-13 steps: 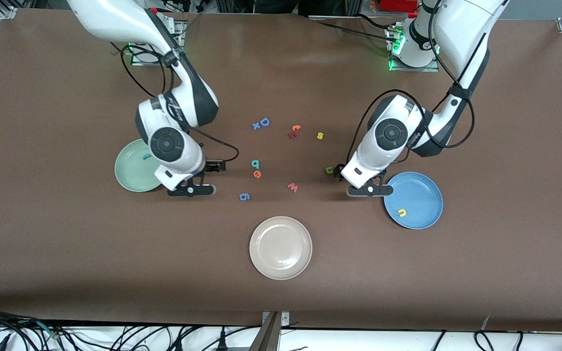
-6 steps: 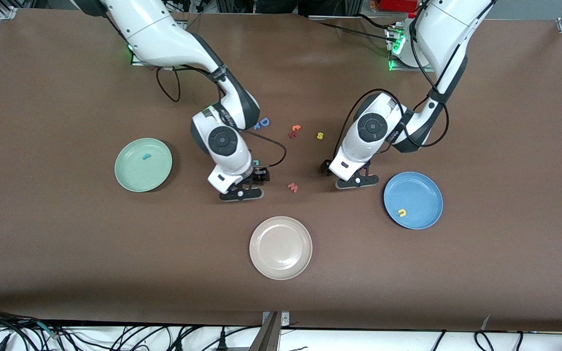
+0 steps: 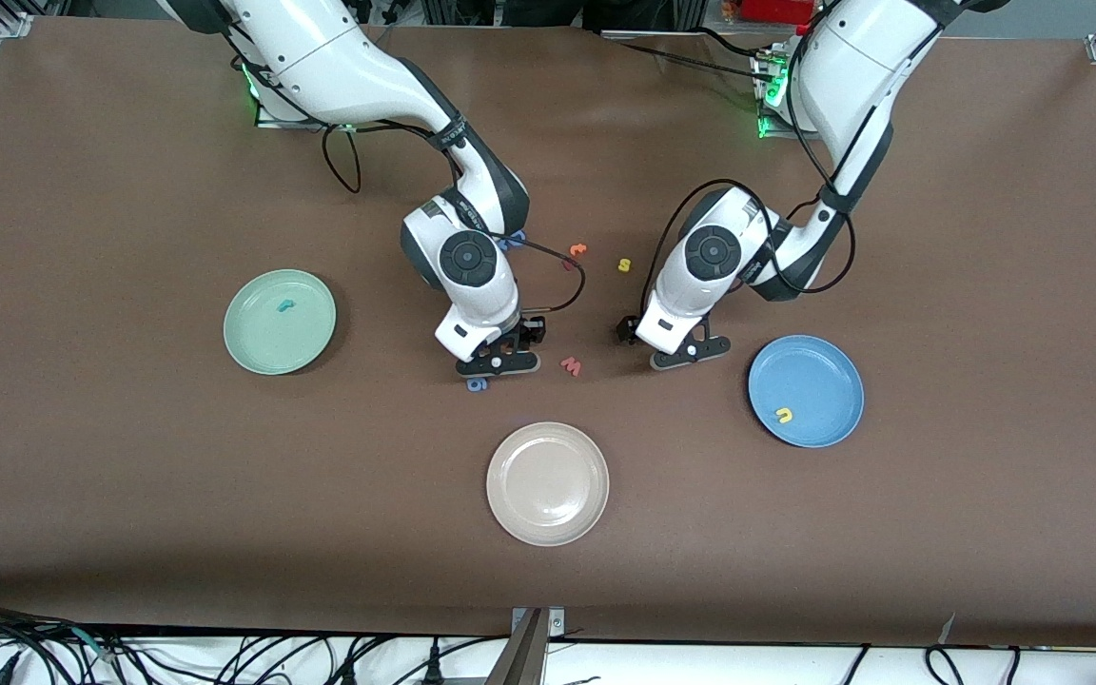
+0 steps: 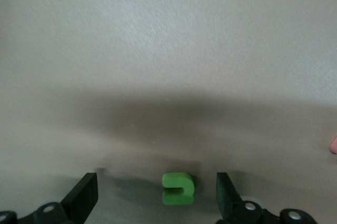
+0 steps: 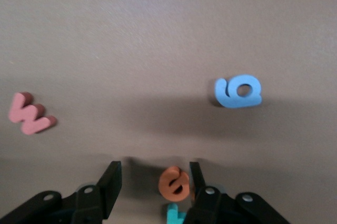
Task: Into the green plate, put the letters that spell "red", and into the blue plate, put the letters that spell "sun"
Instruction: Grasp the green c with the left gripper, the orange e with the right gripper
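Cream plate (image 3: 547,483) sits nearest the front camera, mid-table. Pink w (image 3: 572,365) lies between the two grippers, blue g (image 3: 478,384) just below the right gripper in the front view. An orange letter (image 3: 578,250) and a red letter partly hidden by cable sit near the yellow s (image 3: 623,265); a blue capital is mostly hidden under the right arm's wrist.

Green plate (image 3: 280,322) toward the right arm's end holds the teal r (image 3: 285,306). Blue plate (image 3: 805,390) toward the left arm's end holds the yellow n (image 3: 783,415).

Right gripper (image 5: 152,182) is low over the table, jaws partly apart around the orange e (image 5: 174,183); one finger (image 5: 196,179) sits just beside it, can't tell if touching. Teal d (image 5: 174,214) shows just past the e, mostly cut off.

Left gripper (image 4: 157,192) is low, jaws wide apart, green u (image 4: 178,188) between the fingers, touching neither.
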Motion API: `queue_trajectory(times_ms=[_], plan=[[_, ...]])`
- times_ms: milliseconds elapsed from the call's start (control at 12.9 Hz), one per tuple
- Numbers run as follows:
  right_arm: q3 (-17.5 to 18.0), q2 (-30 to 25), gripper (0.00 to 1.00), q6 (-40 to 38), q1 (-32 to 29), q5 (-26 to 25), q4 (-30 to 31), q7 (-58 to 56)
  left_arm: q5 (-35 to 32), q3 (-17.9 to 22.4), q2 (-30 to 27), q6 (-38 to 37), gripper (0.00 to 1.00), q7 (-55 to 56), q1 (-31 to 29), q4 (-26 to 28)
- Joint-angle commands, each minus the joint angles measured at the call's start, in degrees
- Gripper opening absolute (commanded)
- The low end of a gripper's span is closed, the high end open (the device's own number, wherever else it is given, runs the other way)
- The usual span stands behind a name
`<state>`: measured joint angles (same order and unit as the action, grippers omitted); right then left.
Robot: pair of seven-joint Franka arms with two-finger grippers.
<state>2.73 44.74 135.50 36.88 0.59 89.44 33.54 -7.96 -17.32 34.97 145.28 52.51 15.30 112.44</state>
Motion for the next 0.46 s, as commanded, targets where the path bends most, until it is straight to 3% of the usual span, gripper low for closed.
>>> queue_trajectory(times_ms=[0, 155, 387], plan=[[-0.1, 0.1, 0.60, -2.3, 0.1, -0.2, -0.1, -0.1, -0.4, 0.6, 0.6, 0.7, 0.98, 1.3, 1.1, -0.5], [-0.1, 0.1, 0.60, -2.5, 0.1, -0.2, 0.2, -0.1, -0.6, 0.6, 0.9, 0.7, 0.98, 1.3, 1.2, -0.4], [-0.1, 0.2, 0.58, -2.6, 0.1, -0.2, 0.3, -0.1, -1.0, 0.6, 1.6, 0.8, 0.77, 1.2, 1.7, -0.4]])
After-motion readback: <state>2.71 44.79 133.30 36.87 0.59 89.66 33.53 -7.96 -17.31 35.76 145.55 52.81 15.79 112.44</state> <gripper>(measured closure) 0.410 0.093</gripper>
